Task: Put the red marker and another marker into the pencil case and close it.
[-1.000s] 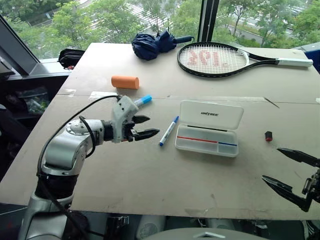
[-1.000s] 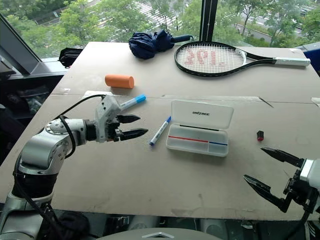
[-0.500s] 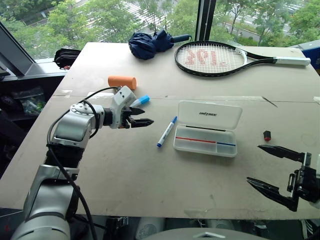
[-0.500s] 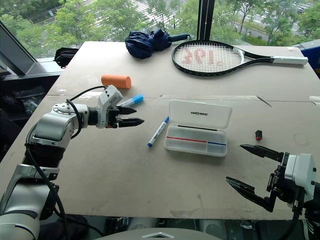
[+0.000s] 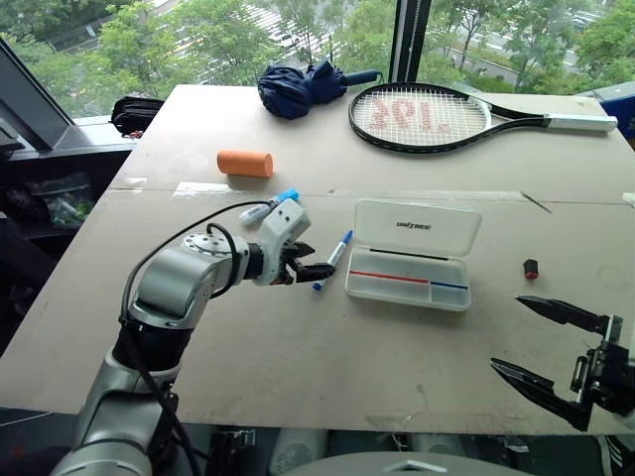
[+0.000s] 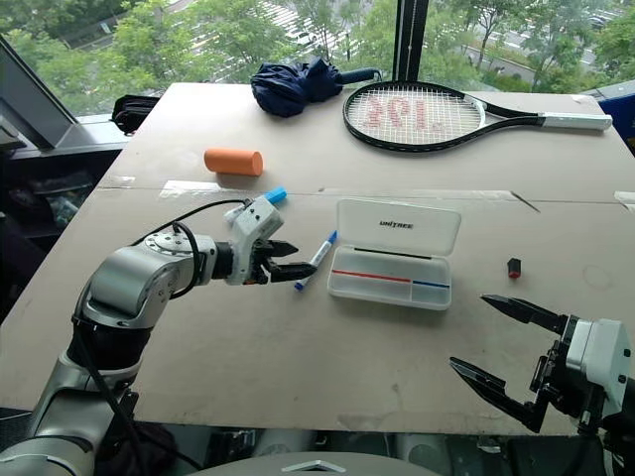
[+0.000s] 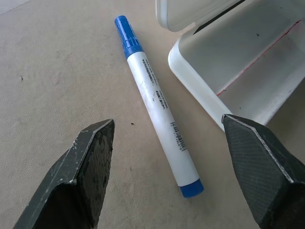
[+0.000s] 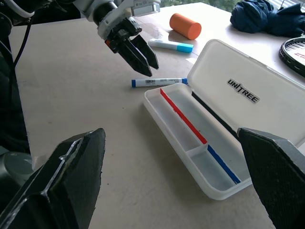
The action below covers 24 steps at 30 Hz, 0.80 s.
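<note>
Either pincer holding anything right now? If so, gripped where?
Nothing held. Left pincer is open above the blue marker, not touching it; right pincer is open and empty.

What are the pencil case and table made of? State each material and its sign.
Pencil case: likely smooth plastic, with a translucent whitish lid and a see-through tray. Table: looks like matte tan board, perhaps cardboard or fibreboard, with flat dull sheets and taped seams.
</note>
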Each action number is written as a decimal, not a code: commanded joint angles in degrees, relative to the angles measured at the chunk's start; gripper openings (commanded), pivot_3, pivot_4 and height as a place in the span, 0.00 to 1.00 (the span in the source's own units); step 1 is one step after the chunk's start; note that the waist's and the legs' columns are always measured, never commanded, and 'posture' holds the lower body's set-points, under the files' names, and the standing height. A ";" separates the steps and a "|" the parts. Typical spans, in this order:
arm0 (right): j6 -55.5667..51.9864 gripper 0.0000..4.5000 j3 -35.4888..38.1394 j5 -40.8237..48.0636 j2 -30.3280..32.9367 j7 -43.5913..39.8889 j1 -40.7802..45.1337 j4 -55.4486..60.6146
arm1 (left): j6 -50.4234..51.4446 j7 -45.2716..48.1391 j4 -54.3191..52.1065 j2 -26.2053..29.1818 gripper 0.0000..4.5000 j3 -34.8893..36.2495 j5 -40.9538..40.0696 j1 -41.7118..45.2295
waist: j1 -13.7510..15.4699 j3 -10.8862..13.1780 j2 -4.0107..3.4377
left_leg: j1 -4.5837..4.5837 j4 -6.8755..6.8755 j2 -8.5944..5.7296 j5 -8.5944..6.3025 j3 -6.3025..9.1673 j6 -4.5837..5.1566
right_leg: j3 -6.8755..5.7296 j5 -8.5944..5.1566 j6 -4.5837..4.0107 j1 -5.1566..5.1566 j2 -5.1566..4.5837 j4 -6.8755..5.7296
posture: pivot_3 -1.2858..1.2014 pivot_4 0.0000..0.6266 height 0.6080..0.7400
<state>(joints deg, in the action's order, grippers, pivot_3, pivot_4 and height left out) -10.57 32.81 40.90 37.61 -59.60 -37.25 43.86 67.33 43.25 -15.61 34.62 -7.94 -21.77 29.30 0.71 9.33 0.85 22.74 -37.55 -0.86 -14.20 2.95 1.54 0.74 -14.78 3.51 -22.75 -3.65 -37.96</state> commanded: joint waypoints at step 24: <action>3.44 1.00 3.42 -1.04 -2.45 0.02 -2.65 -1.15 | -24.07 28.36 4.10 19.05 0.00 -2.23 -3.10 -1.08 | 0.18 -0.46 -0.23 | -0.02 0.08 0.03 0.00 -0.08 0.00 | 0.02 -0.03 -0.05 -0.02 -0.01 0.08 | 0.52 0.24 0.93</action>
<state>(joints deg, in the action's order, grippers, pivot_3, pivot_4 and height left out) -8.40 34.50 39.66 35.41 -59.59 -39.65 42.26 45.95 67.28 -10.51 53.81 -8.55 -24.78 27.68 0.89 8.87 0.63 22.71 -37.48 -0.88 -14.20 2.86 1.54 0.75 -14.81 3.45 -22.75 -3.70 -37.84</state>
